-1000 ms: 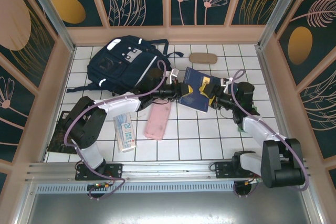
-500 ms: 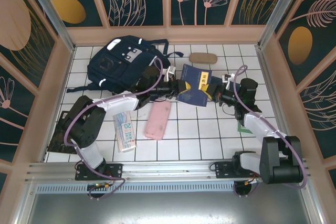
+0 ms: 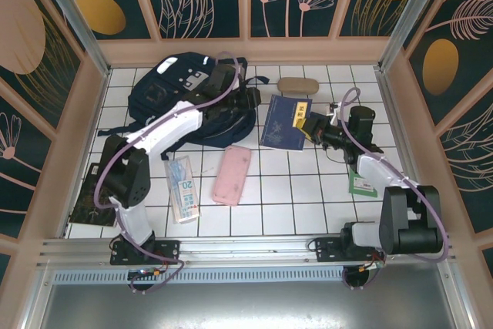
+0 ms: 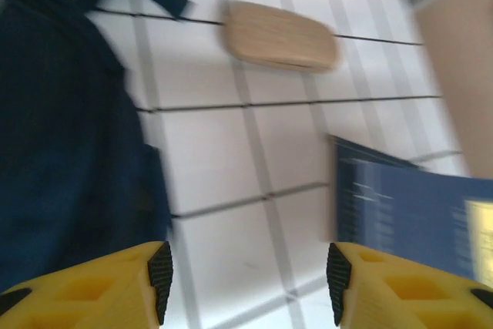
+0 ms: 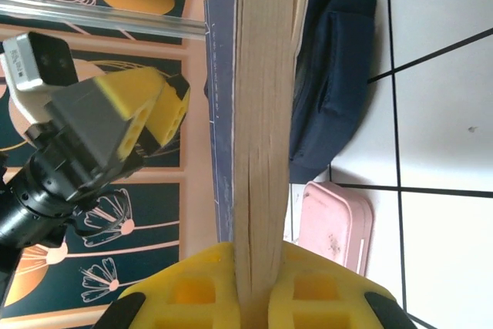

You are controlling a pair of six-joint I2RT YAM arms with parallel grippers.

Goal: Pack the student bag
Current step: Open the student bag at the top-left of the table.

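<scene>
Student bag (image 3: pixel 173 90): navy fabric with pale reflective patches, lying at the far left of the tiled tabletop (image 3: pixel 308 190), close to the back wall. My left arm crosses its right side from overhead. In the left wrist view the bag is a blurred dark mass, cut off at the left edge. I cannot tell whether it is zipped.

Blue book (image 3: pixel 281 122): just right of the bag, not touching it. The text on its yellow label is too small to read. The right wrist view shows it edge-on. I cannot tell whether it is clear of the tiles.

Beige case (image 3: pixel 297 85): beyond the book, near the back wall.

Pink case (image 3: pixel 232 174): nearer than the bag, partly behind a gripper finger in the right wrist view.

Packet marked "20" (image 3: pixel 183 188): left of the pink case.

Green card (image 3: pixel 359 184): partly under my right arm.

Dark flat item (image 3: pixel 87 199): at the left wall, half hidden by my left elbow, not identifiable.

Left hand (image 3: pixel 248 100): the arm reaches over the bag and the hand sits above bare tiles between the bag and the book. The fingers (image 4: pixel 115 283) are spread and hold nothing.

Right hand (image 3: pixel 308 127): the arm reaches forward and to the left, with the hand clamped on the book's right edge.
</scene>
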